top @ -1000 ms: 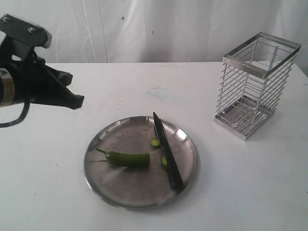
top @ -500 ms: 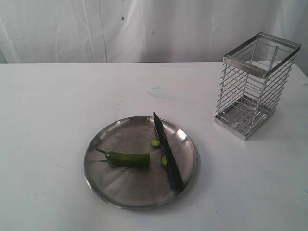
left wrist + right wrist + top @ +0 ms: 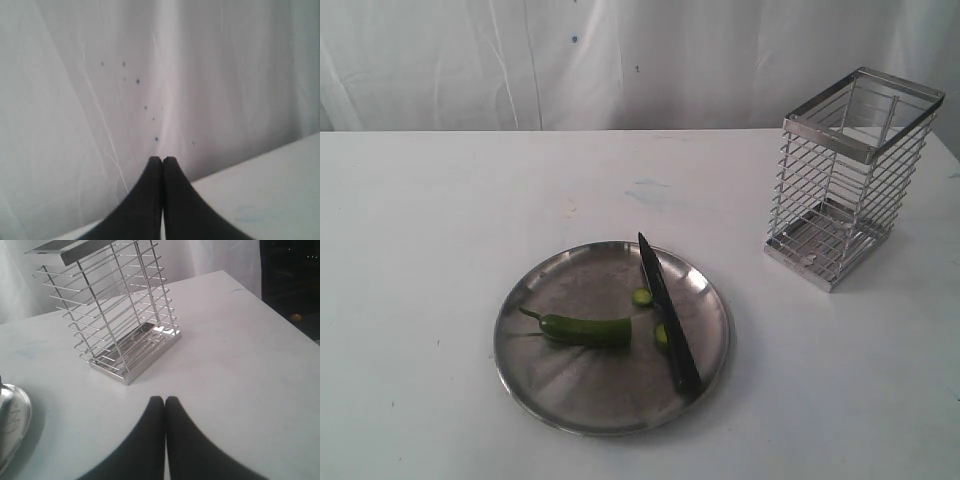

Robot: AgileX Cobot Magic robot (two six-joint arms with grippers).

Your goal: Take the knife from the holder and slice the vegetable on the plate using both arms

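Note:
The steel plate (image 3: 610, 405) lies at the front middle of the table. On it rests the green chili vegetable (image 3: 586, 329) with two cut slices (image 3: 642, 297) beside it. The black knife (image 3: 667, 312) lies flat across the plate's right half, tip pointing away. The empty wire holder (image 3: 850, 175) stands at the back right; it shows in the right wrist view too, as the holder (image 3: 115, 315). Neither arm appears in the exterior view. My left gripper (image 3: 162, 159) is shut, empty, facing the white curtain. My right gripper (image 3: 165, 399) is shut, empty, above the table short of the holder.
A white curtain (image 3: 620, 60) hangs behind the white table (image 3: 440, 220). The table's far corner and a dark gap beyond it (image 3: 290, 280) show in the right wrist view. The plate's rim (image 3: 12, 425) shows at that view's edge.
The left arm, seen at the exterior view's left edge a second ago, has withdrawn out of that view. Knife, chili and holder have not moved.

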